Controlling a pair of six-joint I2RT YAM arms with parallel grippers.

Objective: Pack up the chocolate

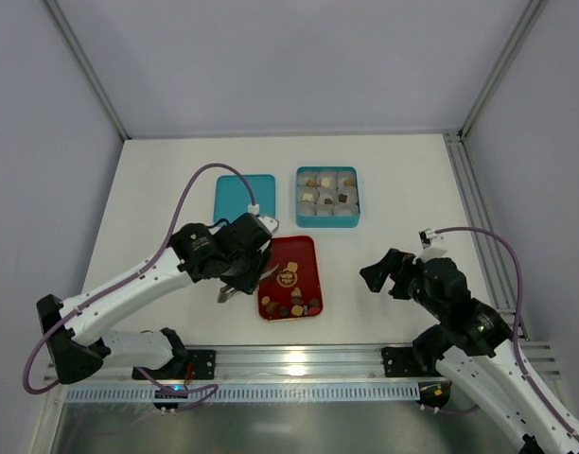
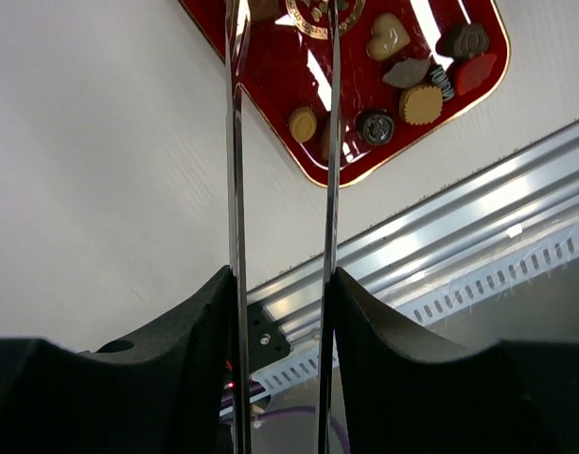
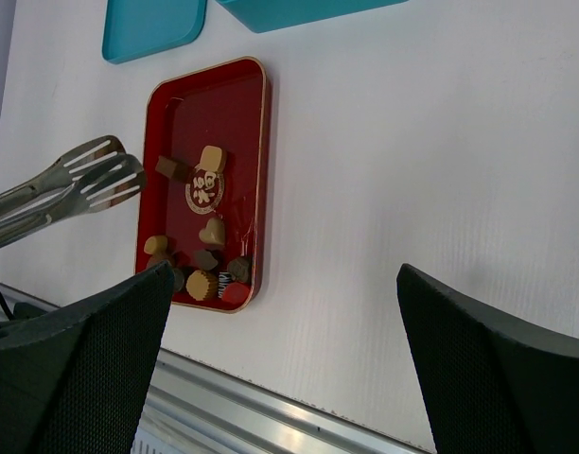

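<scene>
The left tool [image 1: 240,268] is clamped on a pair of metal tongs [image 1: 263,276]. In the left wrist view its two black fingers [image 2: 185,331] press against the outer sides of the thin steel arms [image 2: 236,189], which run close together and roughly parallel with a narrow gap between them. The forked tips of the tongs [image 3: 96,180] stand slightly apart, over the left part of the red tray [image 1: 308,248]; whether they touch the tray cannot be told. Most of the chocolate [image 1: 294,305] lies loose on that tray, bunched toward its near end, with a few pieces around the gold emblem in the middle: a cream heart [image 2: 387,36], a tan fluted round [image 2: 422,104], a dark round [image 2: 375,126] and a red piece [image 2: 477,71] among them. More chocolate [image 1: 327,182] sits in paper cups in the compartments of the teal box [image 1: 327,223], which stands beyond the tray, apart from it. A teal lid [image 1: 244,194] lies flat to the left of the box. The right tool [image 1: 389,274] hangs well to the right of the tray, its fingers [image 3: 81,350] spread wide with nothing between them.
</scene>
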